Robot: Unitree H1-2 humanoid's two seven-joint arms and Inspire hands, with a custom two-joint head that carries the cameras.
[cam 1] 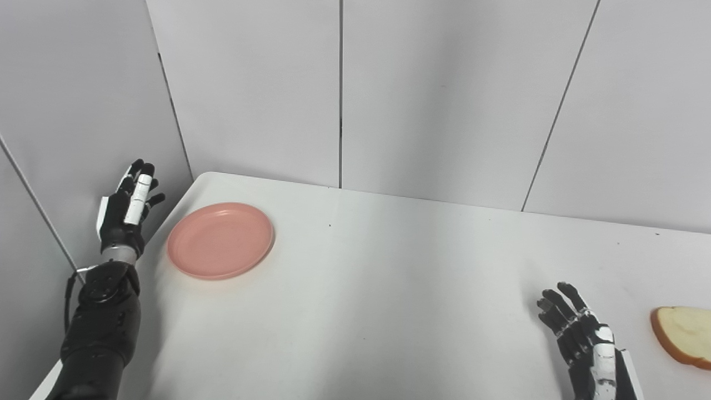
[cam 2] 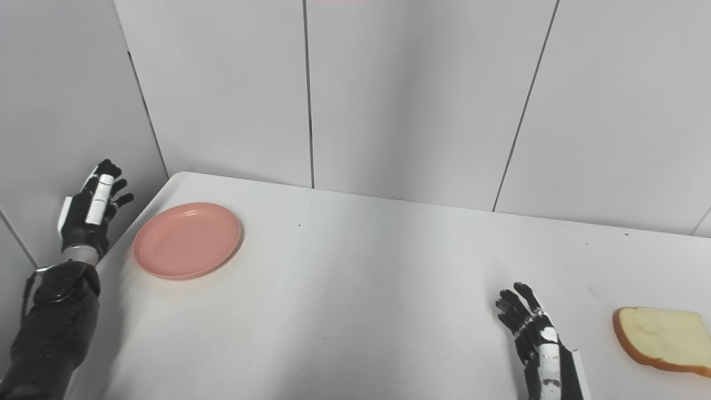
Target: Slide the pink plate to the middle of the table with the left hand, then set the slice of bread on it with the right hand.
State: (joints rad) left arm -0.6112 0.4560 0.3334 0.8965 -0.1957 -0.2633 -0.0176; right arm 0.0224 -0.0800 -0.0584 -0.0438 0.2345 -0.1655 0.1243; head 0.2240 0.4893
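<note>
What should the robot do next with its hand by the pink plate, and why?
Probably bring the open left hand right onto the rim of the pink plate. The plate sits near the table's far left corner, untouched, and the hand is off the table's edge.

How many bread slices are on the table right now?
1. The pale, brown-crusted slice of bread lies flat at the white table's right edge, beside the open right hand; nothing hides others.
</note>
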